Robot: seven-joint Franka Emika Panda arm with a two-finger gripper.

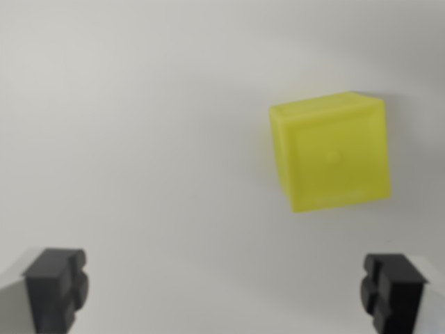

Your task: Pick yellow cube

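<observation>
A yellow cube [330,153] lies on a plain white surface, in the upper right part of the wrist view, slightly blurred. My gripper [224,291] is open. Its two black fingertips [57,287] show at the bottom left and bottom right corners, far apart, with nothing between them. The cube sits beyond the fingertips and closer to the right one, not touching either.
A bare white surface [139,139] fills the view around the cube.
</observation>
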